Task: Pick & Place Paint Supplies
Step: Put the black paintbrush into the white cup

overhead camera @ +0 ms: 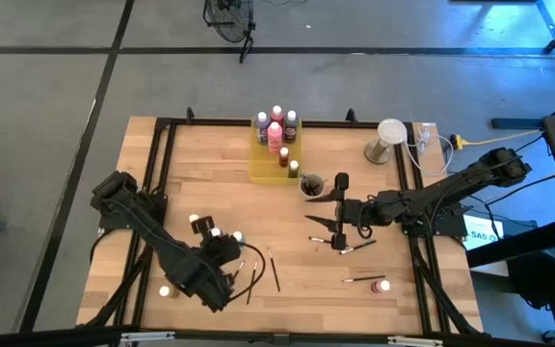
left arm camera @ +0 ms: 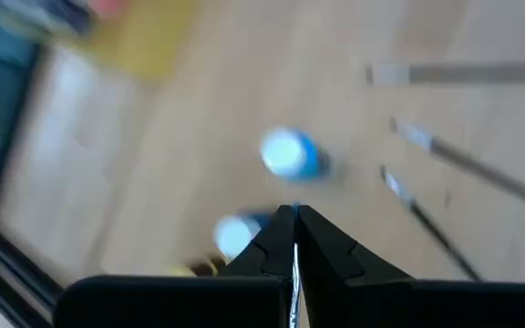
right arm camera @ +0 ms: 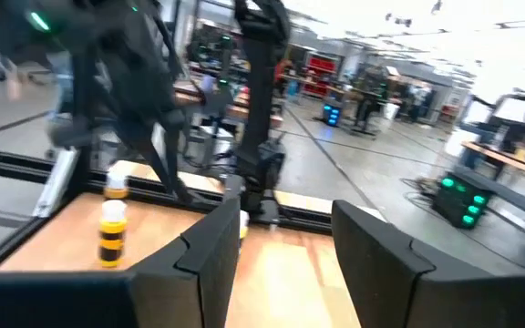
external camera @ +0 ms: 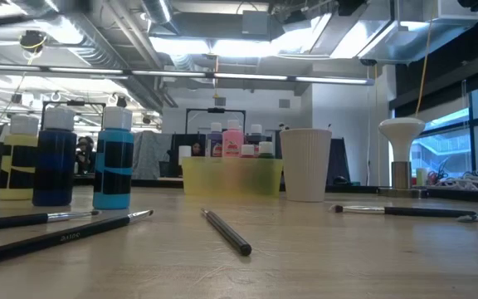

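My left claw sits pinched shut on nothing at seven o'clock on the table, bottles just beyond it at eleven. My right claw, half spread and empty, hovers mid-table; a brush lies just at its five o'clock, long axis three-to-nine. The right arm is nearer, I judge. The yellow tray waits at twelve.

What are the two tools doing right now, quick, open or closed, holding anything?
Left tool: closed, holding nothing, above the white-capped bottles.
Right tool: open, nothing between its fingers, out over the middle of the table.
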